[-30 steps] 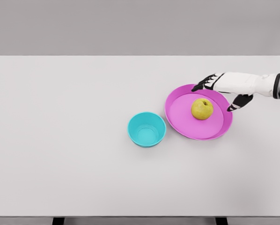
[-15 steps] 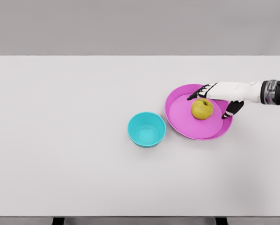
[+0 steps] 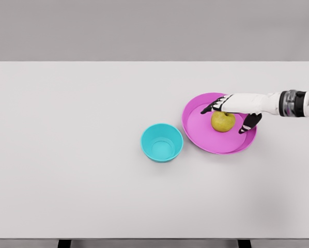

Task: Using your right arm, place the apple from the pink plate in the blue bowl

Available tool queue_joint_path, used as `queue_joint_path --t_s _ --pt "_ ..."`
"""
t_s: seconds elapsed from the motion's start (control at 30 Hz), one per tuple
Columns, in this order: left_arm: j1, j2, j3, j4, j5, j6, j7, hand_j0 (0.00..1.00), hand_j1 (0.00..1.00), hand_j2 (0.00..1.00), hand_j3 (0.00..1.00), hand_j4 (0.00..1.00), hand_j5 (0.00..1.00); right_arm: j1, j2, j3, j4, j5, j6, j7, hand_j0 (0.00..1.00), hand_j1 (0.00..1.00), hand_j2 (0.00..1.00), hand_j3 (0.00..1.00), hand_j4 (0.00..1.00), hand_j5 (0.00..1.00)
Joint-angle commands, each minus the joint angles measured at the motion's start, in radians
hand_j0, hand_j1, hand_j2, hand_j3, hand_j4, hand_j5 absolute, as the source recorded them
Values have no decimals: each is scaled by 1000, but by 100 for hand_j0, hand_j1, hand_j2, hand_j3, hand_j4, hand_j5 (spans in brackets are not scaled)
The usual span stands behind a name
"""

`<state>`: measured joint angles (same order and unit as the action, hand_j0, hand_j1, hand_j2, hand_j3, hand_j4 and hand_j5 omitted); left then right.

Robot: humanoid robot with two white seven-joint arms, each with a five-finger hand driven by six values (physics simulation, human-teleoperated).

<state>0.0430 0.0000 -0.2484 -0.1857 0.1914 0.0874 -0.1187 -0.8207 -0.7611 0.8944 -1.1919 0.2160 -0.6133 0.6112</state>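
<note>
A yellow-green apple (image 3: pixel 222 122) sits on the pink plate (image 3: pixel 206 135) right of the table's middle. My right hand (image 3: pixel 228 112) reaches in from the right edge and hovers over the apple's top, fingers spread and open, the thumb (image 3: pixel 246 125) hanging at the apple's right side. Its fingertips (image 3: pixel 208 109) stretch past the apple to the left. The hand covers the apple's upper edge. A blue bowl (image 3: pixel 161 142) stands empty just left of the plate. My left arm is out of view.
The white table (image 3: pixel 92 155) ends at a front edge near the bottom of the picture and a back edge against a grey wall. Nothing else stands on it.
My right hand has slid left and slightly down, from over the plate's far right rim to directly over the apple. The apple, plate and bowl have not moved.
</note>
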Motion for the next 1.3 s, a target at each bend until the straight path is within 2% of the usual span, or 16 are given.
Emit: queue_joint_path --t_s 0.0,0.03,0.1,0.13,0.4,1.03,1.27 --pt "0 0 0 0 0 0 1 100 100 100 100 100 100 0 0 5 0 -6 2 0 100 100 100 100 100 100" --pt "0 0 0 0 0 0 -1 100 100 100 100 100 100 0 0 6 0 -6 2 0 82 82 82 82 82 82" --pt "0 0 0 0 0 0 -1 100 100 100 100 100 100 0 0 8 0 -6 2 0 69 69 69 69 69 69" --pt "0 0 0 0 0 0 -1 100 100 100 100 100 100 0 0 8 0 -6 2 0 67 67 67 67 67 67" --pt "0 0 0 0 0 0 -1 100 100 100 100 100 100 0 0 11 0 -4 2 0 60 60 60 60 60 60" --pt "0 0 0 0 0 0 1 100 100 100 100 100 100 -31 -4 -3 -18 -9 2 0 54 54 54 54 54 54" --pt "0 0 0 0 0 0 1 100 100 100 100 100 100 -46 -4 -3 -136 -9 2 0 54 54 54 54 54 54"
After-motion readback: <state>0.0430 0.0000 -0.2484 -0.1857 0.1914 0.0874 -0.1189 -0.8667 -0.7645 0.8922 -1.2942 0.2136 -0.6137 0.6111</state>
